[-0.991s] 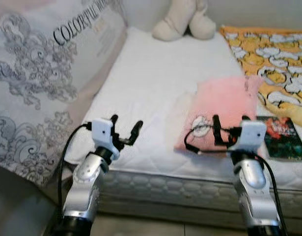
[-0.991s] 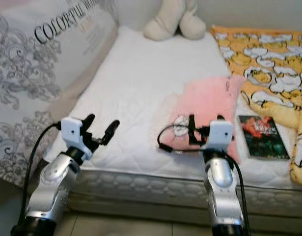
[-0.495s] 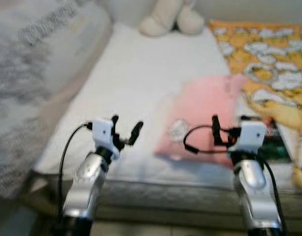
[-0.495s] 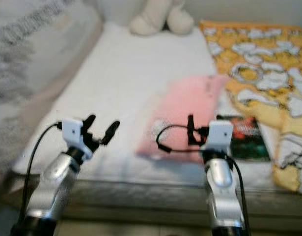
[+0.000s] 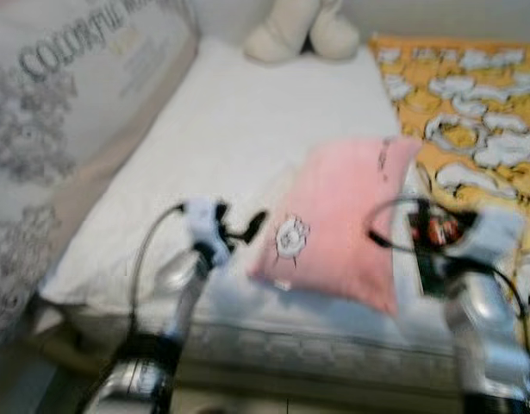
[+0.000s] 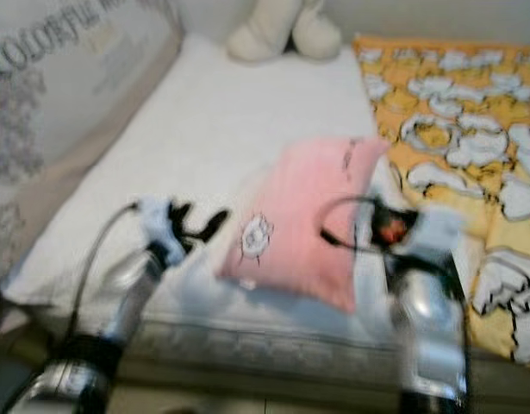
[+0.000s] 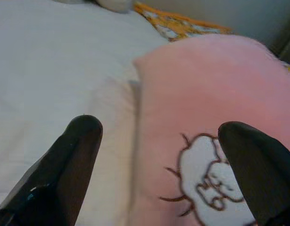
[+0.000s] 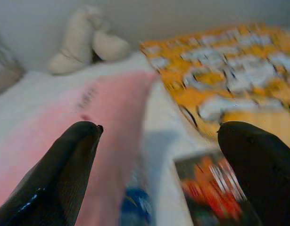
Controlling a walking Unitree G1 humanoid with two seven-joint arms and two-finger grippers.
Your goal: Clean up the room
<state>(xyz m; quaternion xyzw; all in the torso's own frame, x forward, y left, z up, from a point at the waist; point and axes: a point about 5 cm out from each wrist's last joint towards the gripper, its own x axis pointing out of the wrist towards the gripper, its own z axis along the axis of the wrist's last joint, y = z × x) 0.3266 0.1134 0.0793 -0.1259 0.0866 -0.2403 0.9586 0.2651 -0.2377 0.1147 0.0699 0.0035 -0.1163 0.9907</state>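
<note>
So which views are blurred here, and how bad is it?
Both eye views are motion-smeared, worst on the right gripper; the left gripper is soft but readable. Left wrist view shows the pink pillow fairly sharply; right wrist view smears the book.

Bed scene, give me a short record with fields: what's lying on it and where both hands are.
surface: white mattress
pink pillow: near the front edge, small white emblem facing up
book: right of the pillow, beside the yellow patterned blanket
plush toy: far end of the bed
printed pillow: along the left side
left hand: open, over the mattress, left of the pink pillow
right hand: open, above pillow and book
image quality: head views blurred
</note>
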